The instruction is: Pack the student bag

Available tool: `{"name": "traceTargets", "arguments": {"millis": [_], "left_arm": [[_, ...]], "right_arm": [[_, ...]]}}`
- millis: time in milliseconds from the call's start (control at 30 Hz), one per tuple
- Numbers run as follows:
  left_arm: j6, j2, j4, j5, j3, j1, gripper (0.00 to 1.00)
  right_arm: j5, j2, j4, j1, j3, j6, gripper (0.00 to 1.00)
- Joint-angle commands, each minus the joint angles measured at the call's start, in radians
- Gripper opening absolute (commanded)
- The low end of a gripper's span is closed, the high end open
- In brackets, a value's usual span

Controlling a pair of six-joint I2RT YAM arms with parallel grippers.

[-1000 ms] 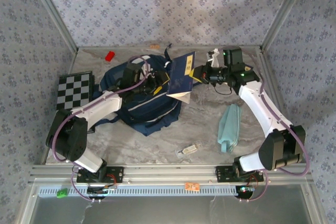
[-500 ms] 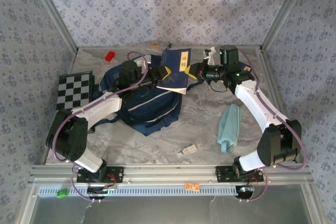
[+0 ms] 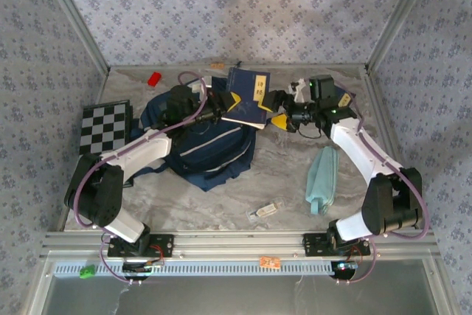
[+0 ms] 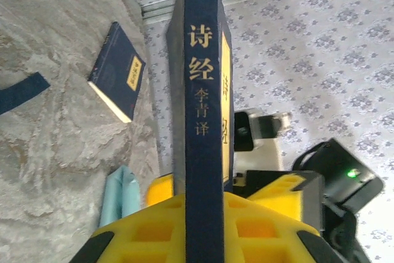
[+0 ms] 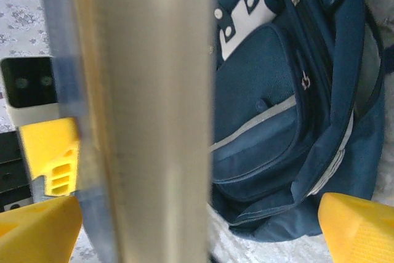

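A: What cd go wrong w/ the book?

B: It hangs upper centre of the top view, over the top-right edge of the student bag. The bag lies left of centre on the surface. There's only one clamp, near the spine, so a heavy book cd swing or slip out. Can't tell if the bag's mouth gapes enough; a corner cd snag on fabric.

A: End effectors?

B: Left end effector: clenched on the book, yellow pads tight on both covers. Right end effector: jaws spread wide w/ the page edge btwn them, not gripping. It cd bump the book when pulling away.
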Motion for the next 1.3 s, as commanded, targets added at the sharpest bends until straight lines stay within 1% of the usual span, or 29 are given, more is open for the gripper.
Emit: {"name": "traceTargets", "arguments": {"millis": [0, 133, 200, 267, 333, 367, 433, 467, 567, 733, 800, 867, 967, 1000, 1033, 1067, 1167, 1267], "left_arm": [[-0.024, -0.026, 0.115, -0.008, 0.062, -0.021, 0.0], [-0.016, -0.012, 0.116, -0.011, 0.083, -0.031, 0.0], [-0.001, -0.009, 0.081, -0.012, 0.083, -0.03, 0.0], [0.027, -0.019, 0.03, -0.029, 0.07, -0.026, 0.0], [0.051, -0.032, -0.043, -0.042, 0.069, -0.025, 0.0], [0.066, -0.035, -0.068, -0.045, 0.071, -0.024, 0.0], [0.091, -0.047, -0.112, -0.06, 0.07, -0.024, 0.0], [0.104, -0.051, -0.14, -0.068, 0.07, -0.024, 0.0], [0.144, -0.064, -0.219, -0.089, 0.078, -0.025, 0.0], [0.158, -0.073, -0.227, -0.088, 0.072, -0.027, 0.0], [0.177, -0.079, -0.255, -0.093, 0.072, -0.029, 0.0], [0.204, -0.091, -0.298, -0.099, 0.074, -0.028, 0.05], [0.282, -0.118, -0.413, -0.11, 0.087, -0.028, 0.24], [0.322, -0.13, -0.457, -0.119, 0.092, -0.029, 0.28], [0.376, -0.146, -0.537, -0.138, 0.102, -0.033, 0.33], [0.43, -0.159, -0.609, -0.163, 0.114, -0.037, 0.36], [0.657, -0.184, -0.871, -0.27, 0.168, -0.073, 0.44], [0.803, -0.179, -1.096, -0.403, 0.201, -0.113, 0.57]], "right_arm": [[-0.068, -0.008, 0.131, 0.018, -0.023, 0.102, 1.0], [-0.123, 0.009, 0.345, 0.048, -0.053, 0.248, 1.0], [-0.14, 0.003, 0.468, 0.053, -0.067, 0.322, 0.98], [-0.15, -0.007, 0.55, 0.05, -0.073, 0.379, 0.91], [-0.143, -0.019, 0.556, 0.045, -0.072, 0.39, 0.84], [-0.137, -0.025, 0.526, 0.044, -0.067, 0.374, 0.79], [-0.116, -0.035, 0.395, 0.037, -0.046, 0.304, 0.66], [-0.108, -0.039, 0.364, 0.033, -0.043, 0.282, 0.6], [-0.095, -0.044, 0.344, 0.029, -0.047, 0.262, 0.42], [-0.089, -0.037, 0.289, 0.023, -0.028, 0.217, 0.09], [-0.086, -0.037, 0.243, 0.016, -0.014, 0.188, 0.0], [-0.086, -0.041, 0.207, 0.006, 0.0, 0.163, 0.0], [-0.077, -0.052, 0.105, -0.014, 0.029, 0.094, 0.0], [-0.07, -0.058, 0.064, -0.021, 0.037, 0.064, 0.0], [-0.059, -0.064, 0.02, -0.03, 0.046, 0.028, 0.0], [-0.05, -0.069, -0.021, -0.039, 0.054, -0.001, 0.0], [-0.02, -0.083, -0.161, -0.074, 0.059, -0.103, 0.0], [-0.008, -0.1, -0.233, -0.11, 0.047, -0.161, 0.0]]}}
